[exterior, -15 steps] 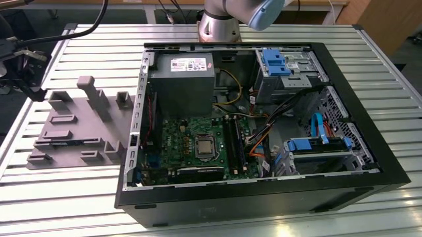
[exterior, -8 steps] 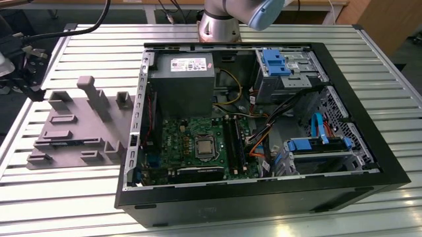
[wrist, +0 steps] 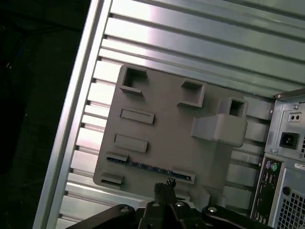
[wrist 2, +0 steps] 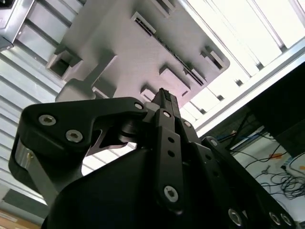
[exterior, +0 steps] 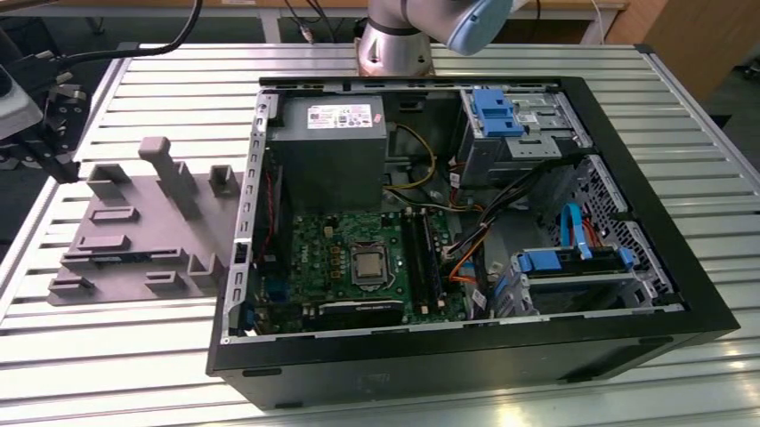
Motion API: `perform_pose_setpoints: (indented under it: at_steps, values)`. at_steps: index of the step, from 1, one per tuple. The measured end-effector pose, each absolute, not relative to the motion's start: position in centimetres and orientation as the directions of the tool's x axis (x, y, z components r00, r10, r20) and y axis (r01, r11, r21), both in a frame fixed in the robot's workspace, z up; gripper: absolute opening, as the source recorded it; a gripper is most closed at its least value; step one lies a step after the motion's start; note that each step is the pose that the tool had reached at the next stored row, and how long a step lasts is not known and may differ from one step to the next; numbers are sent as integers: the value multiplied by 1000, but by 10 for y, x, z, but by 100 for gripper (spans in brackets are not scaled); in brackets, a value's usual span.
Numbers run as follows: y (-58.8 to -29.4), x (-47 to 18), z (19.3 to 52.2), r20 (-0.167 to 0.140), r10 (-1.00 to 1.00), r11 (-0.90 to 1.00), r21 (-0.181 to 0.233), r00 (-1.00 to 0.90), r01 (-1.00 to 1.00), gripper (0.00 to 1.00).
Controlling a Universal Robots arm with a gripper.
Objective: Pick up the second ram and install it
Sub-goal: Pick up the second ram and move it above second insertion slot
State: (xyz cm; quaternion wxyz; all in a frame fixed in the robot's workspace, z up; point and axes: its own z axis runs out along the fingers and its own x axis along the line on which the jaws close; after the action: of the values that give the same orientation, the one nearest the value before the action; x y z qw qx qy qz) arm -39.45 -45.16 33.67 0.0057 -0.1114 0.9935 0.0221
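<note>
The second ram (wrist: pixel 148 167) lies on edge in a long slot of the grey plastic tray (wrist: pixel 167 124), a thin dark blue-green strip between two end blocks. In the exterior view the ram (exterior: pixel 119 257) is a dark line along the tray's near side. My gripper (wrist: pixel 165 185) hovers above the tray, a little off to one side of the ram, with its fingers pressed together and nothing between them. The second wrist view has the shut gripper (wrist 2: pixel 162 94) pointing down at the tray (wrist 2: pixel 143 52). In the exterior view my gripper (exterior: pixel 60 165) hangs at the far left, over the tray's edge.
An open black computer case (exterior: pixel 475 356) fills the middle of the slatted metal table (exterior: pixel 142 338). Inside it lie a green motherboard (exterior: pixel 344 258), black memory slot rails (exterior: pixel 424 258), a grey power supply (exterior: pixel 327 151) and blue drive brackets (exterior: pixel 493 111). The case's rear panel (wrist: pixel 286 152) borders the tray.
</note>
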Motion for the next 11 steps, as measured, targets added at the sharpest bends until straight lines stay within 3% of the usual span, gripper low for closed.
perform_pose_setpoints:
  at_steps: [11]
  values:
    - [-452,-395,336,-16,-400,915,41,-916,-401,11]
